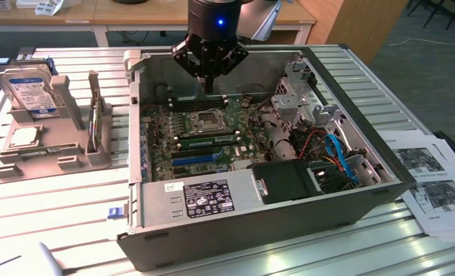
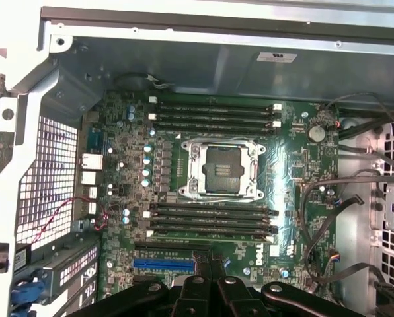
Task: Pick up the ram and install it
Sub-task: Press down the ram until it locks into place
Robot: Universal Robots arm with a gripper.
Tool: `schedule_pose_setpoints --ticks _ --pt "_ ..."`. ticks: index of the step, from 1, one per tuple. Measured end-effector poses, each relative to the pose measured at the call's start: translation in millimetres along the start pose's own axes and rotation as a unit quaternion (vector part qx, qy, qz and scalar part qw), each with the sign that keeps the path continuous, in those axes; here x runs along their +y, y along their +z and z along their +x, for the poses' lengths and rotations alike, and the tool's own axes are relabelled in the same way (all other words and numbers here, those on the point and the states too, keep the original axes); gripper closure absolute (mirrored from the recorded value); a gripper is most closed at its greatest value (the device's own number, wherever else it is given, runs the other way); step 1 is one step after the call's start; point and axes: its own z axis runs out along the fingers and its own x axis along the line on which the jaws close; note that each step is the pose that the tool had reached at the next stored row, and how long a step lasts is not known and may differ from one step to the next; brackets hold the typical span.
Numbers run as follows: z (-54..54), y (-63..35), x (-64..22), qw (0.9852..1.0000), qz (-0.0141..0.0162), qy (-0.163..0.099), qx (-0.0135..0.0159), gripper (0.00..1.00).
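Oblique overview; wrist straight above motherboard (image 2: pixel 250 198)

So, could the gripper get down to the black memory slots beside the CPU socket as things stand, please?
Probably yes. The case is open on top, and the gripper hangs over the motherboard with nothing between it and the memory slots. The cables lie toward the exterior view's right.

green motherboard (image 2: pixel 296 198); blue expansion slot (image 2: pixel 162 263); black memory slots (image 2: pixel 213 113); grey case (image 1: pixel 235 215); black hand (image 1: pixel 209 57), blue light.

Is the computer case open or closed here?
Open: the computer case has no side cover, so the motherboard and its memory slots are exposed below the hand.
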Motion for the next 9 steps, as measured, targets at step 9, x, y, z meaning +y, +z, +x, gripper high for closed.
schedule_pose_setpoints --ticks 9 --pt "0.0 0.0 0.0 1.0 -0.0038 0.0 -0.0001 0.9"
